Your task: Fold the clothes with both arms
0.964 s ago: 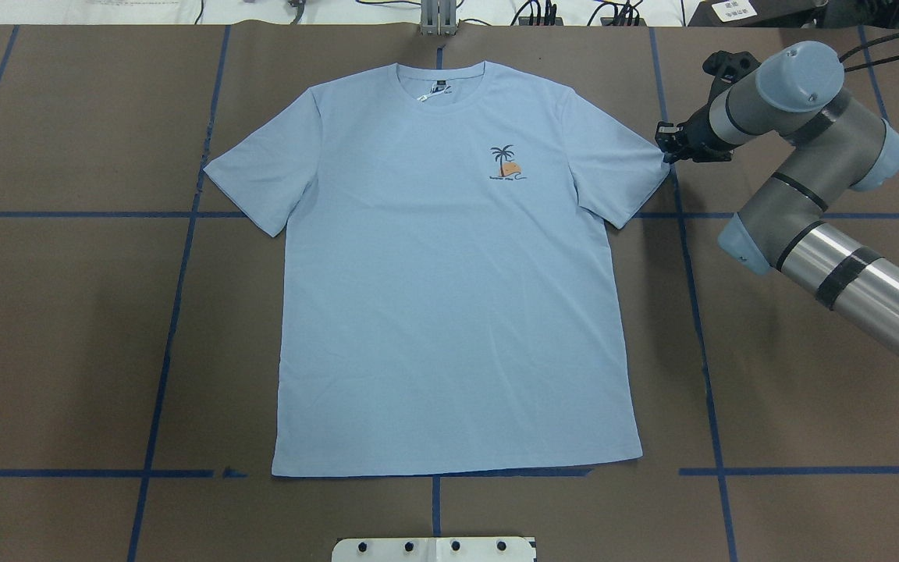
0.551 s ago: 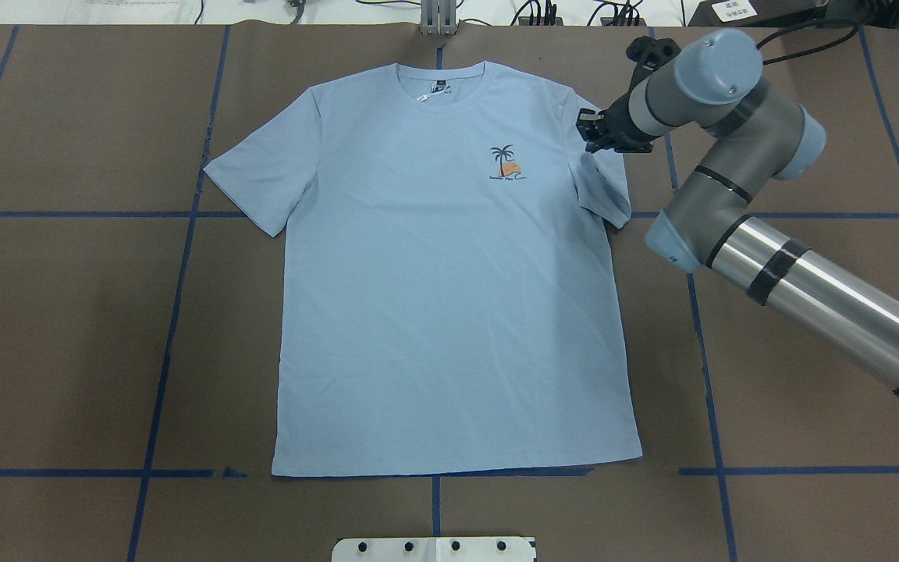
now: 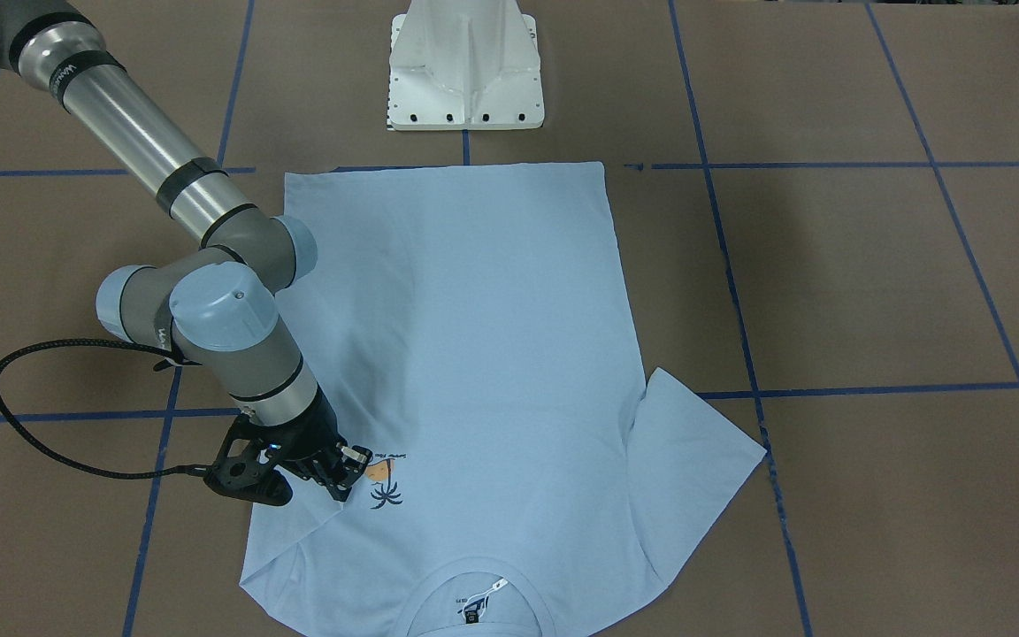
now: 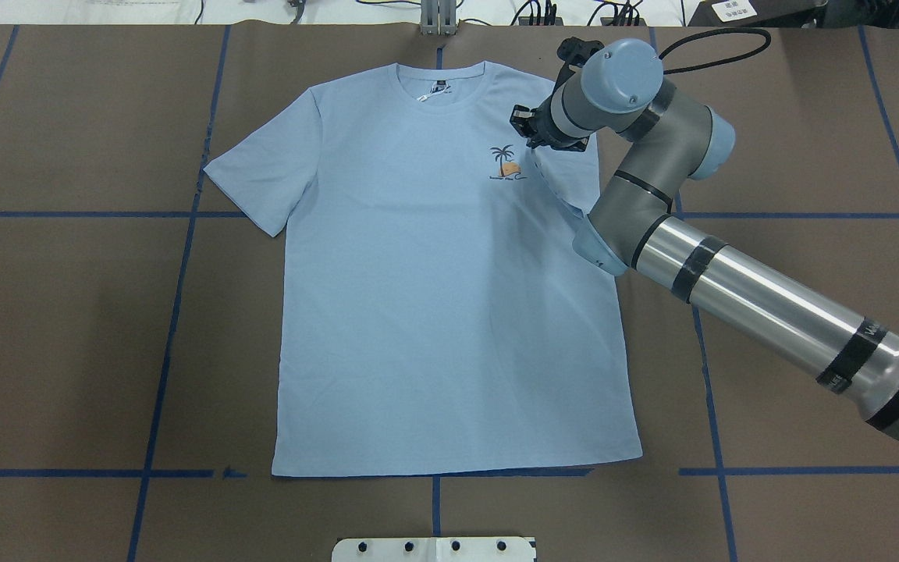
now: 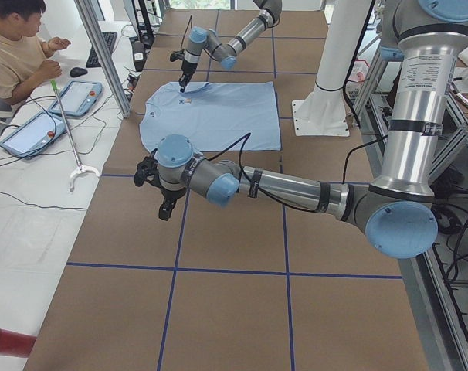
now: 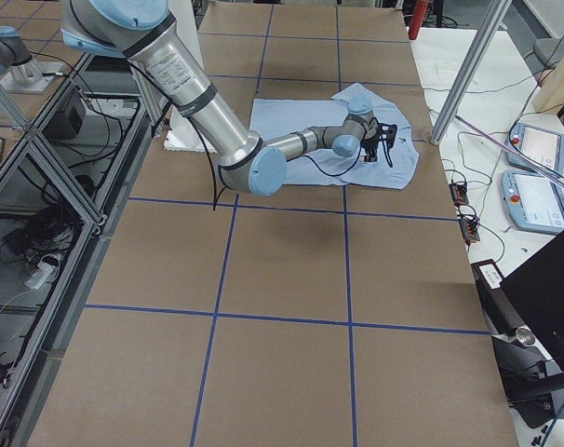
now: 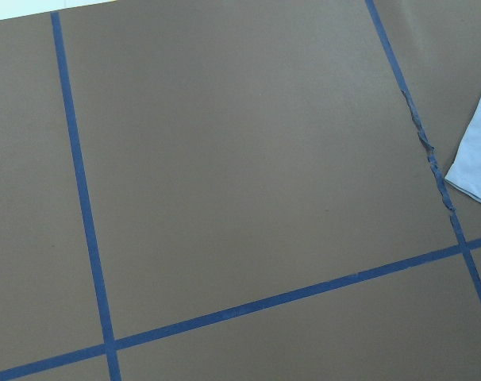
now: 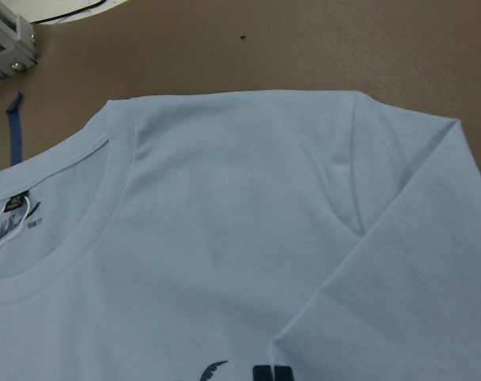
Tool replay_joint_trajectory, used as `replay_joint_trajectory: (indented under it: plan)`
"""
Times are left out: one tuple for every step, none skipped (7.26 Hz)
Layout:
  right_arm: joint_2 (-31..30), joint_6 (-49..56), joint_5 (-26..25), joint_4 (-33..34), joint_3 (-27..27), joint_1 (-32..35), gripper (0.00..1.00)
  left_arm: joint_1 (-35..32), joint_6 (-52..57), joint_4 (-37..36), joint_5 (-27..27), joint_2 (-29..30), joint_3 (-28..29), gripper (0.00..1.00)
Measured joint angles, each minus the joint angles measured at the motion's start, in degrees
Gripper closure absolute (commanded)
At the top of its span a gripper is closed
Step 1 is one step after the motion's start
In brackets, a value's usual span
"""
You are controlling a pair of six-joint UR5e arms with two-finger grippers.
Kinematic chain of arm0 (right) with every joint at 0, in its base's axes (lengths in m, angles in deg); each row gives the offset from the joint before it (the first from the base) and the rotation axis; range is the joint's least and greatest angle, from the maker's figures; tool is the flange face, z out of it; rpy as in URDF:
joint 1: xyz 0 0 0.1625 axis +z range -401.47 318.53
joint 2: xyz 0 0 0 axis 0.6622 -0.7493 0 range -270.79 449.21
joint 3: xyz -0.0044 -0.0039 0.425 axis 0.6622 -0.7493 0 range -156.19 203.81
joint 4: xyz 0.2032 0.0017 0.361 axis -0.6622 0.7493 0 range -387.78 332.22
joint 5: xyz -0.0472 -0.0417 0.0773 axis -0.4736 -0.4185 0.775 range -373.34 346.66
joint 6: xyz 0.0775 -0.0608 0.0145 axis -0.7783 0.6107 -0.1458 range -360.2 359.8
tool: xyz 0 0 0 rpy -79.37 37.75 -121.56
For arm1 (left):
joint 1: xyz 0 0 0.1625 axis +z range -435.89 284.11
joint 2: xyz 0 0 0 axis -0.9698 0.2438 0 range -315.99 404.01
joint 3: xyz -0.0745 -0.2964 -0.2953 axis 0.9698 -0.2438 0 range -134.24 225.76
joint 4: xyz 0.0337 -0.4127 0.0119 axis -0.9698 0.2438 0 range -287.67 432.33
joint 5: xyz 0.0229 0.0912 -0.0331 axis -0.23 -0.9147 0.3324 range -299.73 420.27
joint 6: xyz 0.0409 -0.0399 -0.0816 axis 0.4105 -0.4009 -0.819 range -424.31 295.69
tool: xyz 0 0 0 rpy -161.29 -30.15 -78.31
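The light blue T-shirt (image 4: 442, 312) lies flat and face up on the brown table, collar at the far side. My right gripper (image 4: 526, 131) is shut on the shirt's right sleeve and holds it folded inward, just beside the palm-tree print (image 4: 506, 162). It also shows in the front-facing view (image 3: 348, 473). In the right wrist view the folded sleeve (image 8: 399, 286) lies over the chest. The left sleeve (image 4: 262, 179) lies spread out. My left gripper (image 5: 163, 207) hovers over bare table, well off the shirt; I cannot tell if it is open. The left wrist view shows only a shirt corner (image 7: 479, 159).
The white pedestal base (image 3: 465, 71) stands at the near table edge. Blue tape lines (image 4: 176, 312) mark a grid on the table. An operator (image 5: 18, 54) sits at a side desk with tablets (image 5: 76, 97). A metal post (image 4: 438, 19) stands beyond the collar.
My right gripper has moved left from the table beside the shirt, carrying the right sleeve inward over the chest up to the print.
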Motion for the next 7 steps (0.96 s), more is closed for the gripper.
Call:
replay_joint_trajectory:
  plan:
    - [0.65, 0.1, -1.49, 0.05, -0.47, -0.28, 0.0, 0.07, -0.1, 0.05, 0.69, 0.06, 0.0, 0.0]
    - [0.76, -0.03, -2.39, 0.05, 0.49, -0.38, 0.0, 0.49, -0.08, 1.53, 0.9, 0.35, 0.16, 0.0]
    - [0.49, -0.24, -2.74, 0.03, 2.06, -0.27, 0.0, 2.12, -0.68, 5.73, 0.87, 1.1, 0.71, 0.0]
    - [0.15, -0.26, -2.67, -0.03, 3.05, 0.21, 0.0, 4.54, -3.97, 9.97, 0.77, 2.88, 1.69, 0.0]
    - [-0.25, -0.28, -1.59, -0.11, 4.2, 1.19, 0.0, 7.21, -9.6, 12.18, 0.69, 6.06, 4.16, 0.0]
    - [-1.78, -0.11, 1.62, -0.29, 6.53, 2.82, 0.0, 10.15, -14.26, 13.43, 0.58, 10.5, 9.3, 0.0]
    - [-4.2, 0.3, 6.36, -0.5, 9.5, 5.22, 0.0, 12.87, -18.11, 14.85, 0.43, 14.89, 14.92, 0.0]
